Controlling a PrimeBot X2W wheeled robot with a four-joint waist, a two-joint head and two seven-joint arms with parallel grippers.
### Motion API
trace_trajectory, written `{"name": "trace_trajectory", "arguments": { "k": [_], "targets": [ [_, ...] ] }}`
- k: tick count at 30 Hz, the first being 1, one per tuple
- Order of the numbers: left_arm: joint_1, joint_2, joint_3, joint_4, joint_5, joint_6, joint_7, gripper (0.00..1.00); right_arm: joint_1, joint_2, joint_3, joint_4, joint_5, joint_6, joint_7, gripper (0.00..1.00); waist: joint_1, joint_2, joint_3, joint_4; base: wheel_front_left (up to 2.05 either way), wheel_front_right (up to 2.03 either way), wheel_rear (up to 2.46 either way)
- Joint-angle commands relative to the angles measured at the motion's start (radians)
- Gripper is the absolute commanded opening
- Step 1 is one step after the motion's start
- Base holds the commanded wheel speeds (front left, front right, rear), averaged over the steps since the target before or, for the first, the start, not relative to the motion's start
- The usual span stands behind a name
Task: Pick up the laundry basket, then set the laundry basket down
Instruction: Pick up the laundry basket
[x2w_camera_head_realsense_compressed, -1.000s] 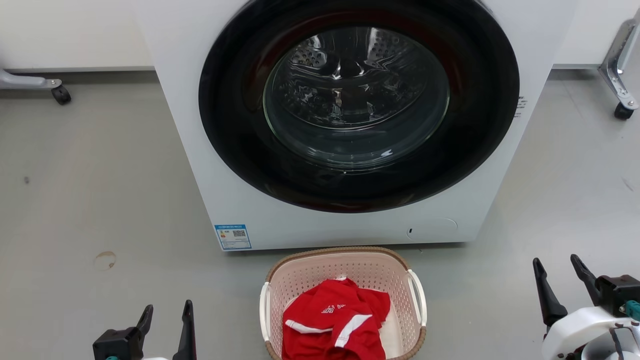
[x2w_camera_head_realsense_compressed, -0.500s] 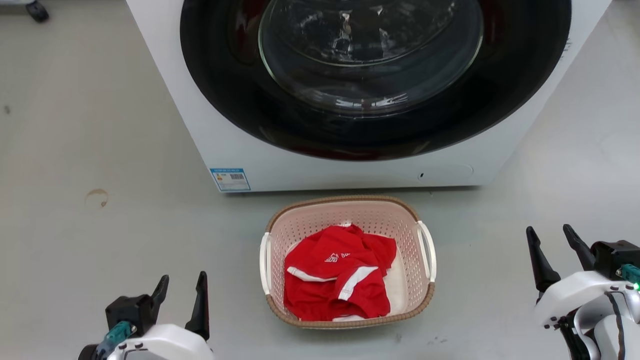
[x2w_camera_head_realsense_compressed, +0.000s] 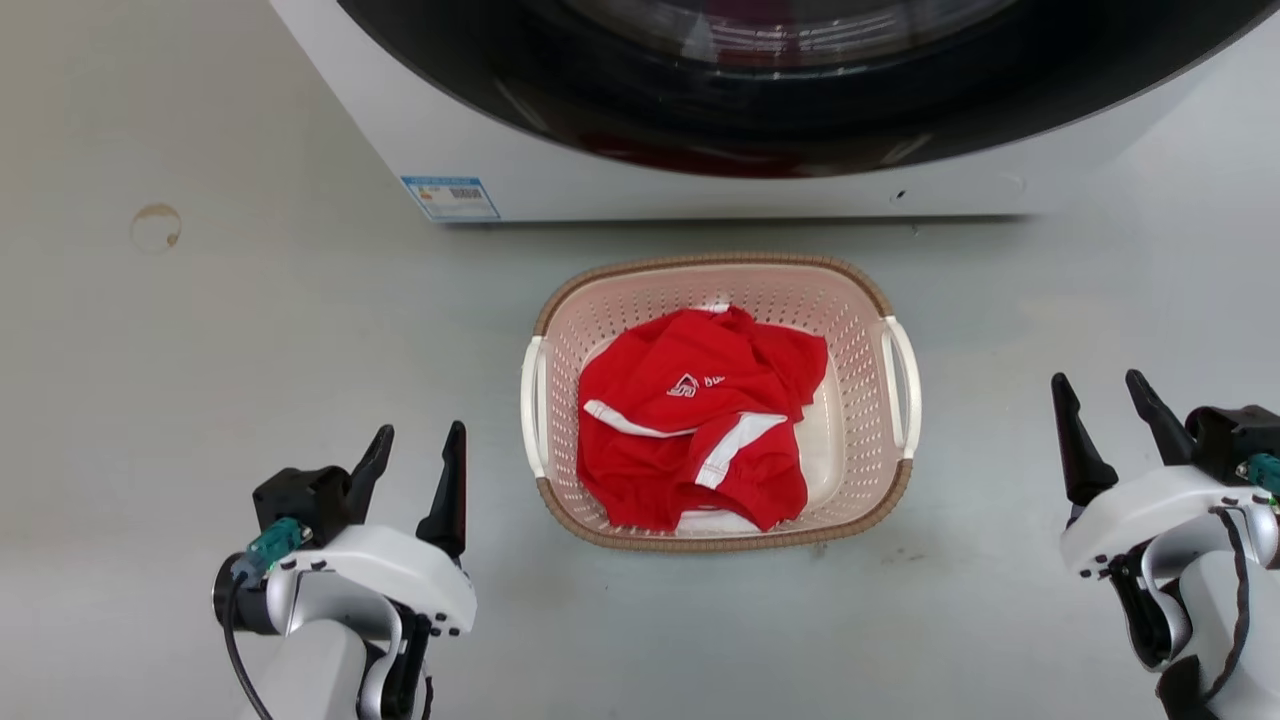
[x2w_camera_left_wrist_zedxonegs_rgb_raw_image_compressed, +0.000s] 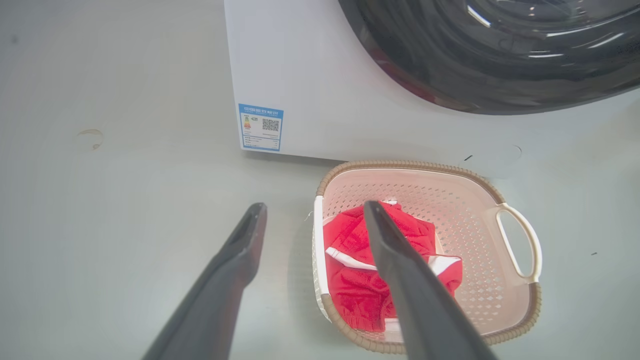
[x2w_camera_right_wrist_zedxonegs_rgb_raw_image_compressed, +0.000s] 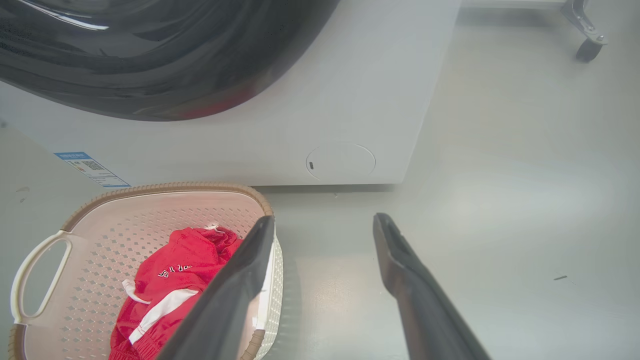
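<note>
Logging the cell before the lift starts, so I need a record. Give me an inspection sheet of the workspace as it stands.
Surface: grey floor, with the basket standing flat on it.
Job's things: laundry basket in front of the washing machine, apart from it; a red garment lies inside; both white handles are free.
Clutter: ring-shaped stain on the floor, left of the machine.
Claws: left claw open, left of the basket, not touching; right claw open, farther off on the right.
Cables: black cable looped at the left wrist.
Surroundings: caster of a metal frame beyond the machine's right side.
</note>
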Motion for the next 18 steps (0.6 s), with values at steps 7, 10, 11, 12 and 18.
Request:
{"name": "trace_trajectory", "arguments": {
  "k": [7,10,11,12,18],
  "targets": [
    [-0.184,-0.017,0.005,0.168,-0.028,-0.075,-0.085,1.0,-0.099,-0.015,0.063,0.039,0.042,0.004,-0.031,1.0,0.0,0.0,0.192,0.048,0.0,0.0,0.0],
    [-0.244,-0.031,-0.011,0.24,-0.05,-0.098,-0.105,1.0,-0.131,-0.015,0.083,0.066,0.056,0.004,-0.033,1.0,0.0,0.0,0.233,0.06,0.0,0.0,0.0],
    [-0.263,-0.034,-0.023,0.263,-0.054,-0.103,-0.109,1.0,-0.141,-0.015,0.091,0.072,0.067,0.004,-0.033,1.0,0.0,0.0,0.245,0.063,0.0,0.0,0.0],
    [-0.281,-0.038,-0.029,0.282,-0.064,-0.107,-0.113,1.0,-0.15,-0.015,0.099,0.079,0.068,0.004,-0.034,1.0,0.0,0.0,0.256,0.066,0.0,0.0,0.0],
    [-0.362,-0.051,-0.112,0.366,-0.097,-0.115,-0.124,1.0,-0.192,-0.015,0.141,0.095,0.095,0.004,-0.034,1.0,0.0,0.0,0.303,0.075,0.0,0.0,0.0]
  ]
}}
